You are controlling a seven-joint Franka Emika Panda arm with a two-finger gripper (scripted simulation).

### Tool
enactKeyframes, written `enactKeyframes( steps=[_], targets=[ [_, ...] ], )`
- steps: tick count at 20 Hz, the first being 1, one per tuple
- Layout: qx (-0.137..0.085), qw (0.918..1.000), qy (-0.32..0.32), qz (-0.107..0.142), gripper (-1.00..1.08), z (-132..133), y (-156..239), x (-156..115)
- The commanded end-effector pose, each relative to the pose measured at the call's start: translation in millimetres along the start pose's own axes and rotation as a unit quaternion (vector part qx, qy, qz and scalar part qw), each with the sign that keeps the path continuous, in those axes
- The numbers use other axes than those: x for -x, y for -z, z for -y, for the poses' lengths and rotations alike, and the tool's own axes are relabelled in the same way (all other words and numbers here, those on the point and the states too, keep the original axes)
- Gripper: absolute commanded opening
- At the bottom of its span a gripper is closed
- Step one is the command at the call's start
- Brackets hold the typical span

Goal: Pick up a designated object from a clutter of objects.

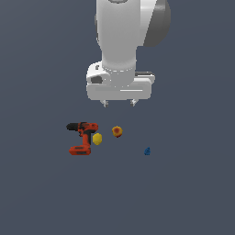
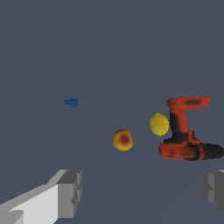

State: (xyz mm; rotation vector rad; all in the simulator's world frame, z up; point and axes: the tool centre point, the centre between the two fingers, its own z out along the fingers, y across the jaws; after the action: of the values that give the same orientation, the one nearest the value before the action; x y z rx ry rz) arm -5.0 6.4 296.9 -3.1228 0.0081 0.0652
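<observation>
Hovering high above clutter, gripper (image 1: 119, 103) empty, jaws wide. Lemon (image 1: 97, 138) on floor, touching drill (image 1: 81, 137) handle, exterior view's left of orange ball (image 1: 117, 131). Likely light, rigid, smooth, roll-prone; pinch across short axis, away from drill.

Pretty plain look here: the arm (image 1: 120, 32) is rendered in glossy white, with a dark grey rounded cap seen on one side of the upper link. A boxy white hand block with dark recesses is shown below, and blocky light-grey fingers (image 2: 70, 192) with darker pads.
</observation>
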Motion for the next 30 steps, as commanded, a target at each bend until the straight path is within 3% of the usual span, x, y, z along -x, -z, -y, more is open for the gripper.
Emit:
enactKeyframes(
  steps=[1, 7, 12, 21, 30],
  targets=[
    [-0.001, 0.9999, -0.012, 0.000, 1.00, -3.7, -8.1, -2.2],
    [-0.005, 0.9980, -0.063, -0.003, 1.00, -19.8, -41.1, -11.0],
    [-0.007, 0.9918, -0.128, -0.007, 1.00, -41.6, -83.0, -17.8],
    [-0.005, 0.9657, -0.259, -0.016, 1.00, -89.0, -166.8, -16.5],
    [0.000, 0.9444, -0.328, -0.022, 1.00, -115.6, -210.2, -7.5]
  ],
)
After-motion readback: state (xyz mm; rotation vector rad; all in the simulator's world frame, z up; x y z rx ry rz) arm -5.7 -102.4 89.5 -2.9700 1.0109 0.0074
